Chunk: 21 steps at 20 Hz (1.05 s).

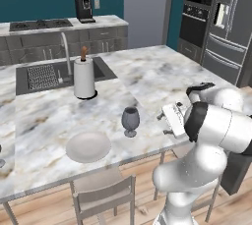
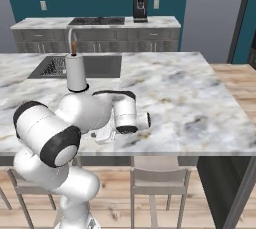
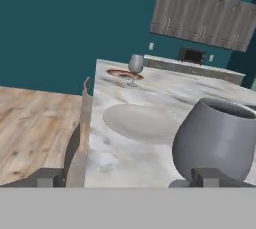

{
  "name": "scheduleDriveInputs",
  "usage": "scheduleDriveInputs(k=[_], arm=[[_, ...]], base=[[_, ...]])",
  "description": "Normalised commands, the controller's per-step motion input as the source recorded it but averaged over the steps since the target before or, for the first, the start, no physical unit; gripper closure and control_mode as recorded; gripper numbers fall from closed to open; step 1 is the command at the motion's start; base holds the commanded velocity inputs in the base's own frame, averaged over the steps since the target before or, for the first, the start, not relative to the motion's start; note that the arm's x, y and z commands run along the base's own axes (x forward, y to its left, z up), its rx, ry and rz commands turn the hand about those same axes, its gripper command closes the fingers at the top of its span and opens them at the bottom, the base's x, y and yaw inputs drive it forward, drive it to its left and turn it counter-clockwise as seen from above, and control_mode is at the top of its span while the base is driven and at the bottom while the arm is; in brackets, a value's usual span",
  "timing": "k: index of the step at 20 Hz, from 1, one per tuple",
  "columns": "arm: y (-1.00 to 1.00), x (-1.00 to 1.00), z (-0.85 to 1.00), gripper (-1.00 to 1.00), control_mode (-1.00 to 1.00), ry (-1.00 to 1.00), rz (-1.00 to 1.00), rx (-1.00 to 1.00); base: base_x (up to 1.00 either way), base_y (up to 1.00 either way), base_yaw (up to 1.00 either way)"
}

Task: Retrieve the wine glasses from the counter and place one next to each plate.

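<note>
Closest to the hand, the gripper [image 3: 125, 178] has its jaws spread as wide as they go, with nothing between them; one dark fingertip [image 3: 210, 177] overlaps the near wine glass [image 3: 220, 140] in the hand view but is still short of it, while the other is well off to the side, so the glass stands beyond one jaw and not in the gap. From the left base view that same smoky grey glass [image 1: 130, 121] stands upright on the marble island [image 1: 147, 79], just beside the off-white plate [image 1: 88, 147], with the hand drawn back at the island's edge a little apart from it. The plate [image 3: 137, 120] lies flat just past the glass in the hand view. Farther along the same surface, the second wine glass [image 3: 135, 65] stands upright next to the red-rimmed plate [image 3: 125, 74]; whether they touch is hard to tell. Mid-island, a white paper towel roll [image 1: 84, 77] stands at the sink [image 1: 44, 75]. Beyond, the far counter [image 1: 64, 26] carries a black coffee machine [image 1: 84, 9].
</note>
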Motion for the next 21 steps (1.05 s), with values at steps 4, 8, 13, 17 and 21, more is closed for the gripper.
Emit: scheduleDriveInputs(k=[4, 8, 13, 17, 21], arm=[[0.0, -0.73, 1.0, -1.0, -1.0, -0.21, 0.12, 0.11], [0.0, -0.5, 1.0, -1.0, -1.0, -0.12, 0.14, 0.13], [0.0, -0.47, 1.0, -1.0, -1.0, -0.04, 0.11, 0.16], [0.0, -0.69, 1.0, -1.0, -1.0, -0.02, 0.07, 0.17], [0.0, -0.91, 1.0, -1.0, -1.0, -0.07, 0.04, 0.15]], base=[[0.0, 0.0, 0.0], [0.0, 0.0, 0.0], [0.0, 0.0, 0.0], [0.0, 0.0, 0.0], [0.0, 0.0, 0.0]])
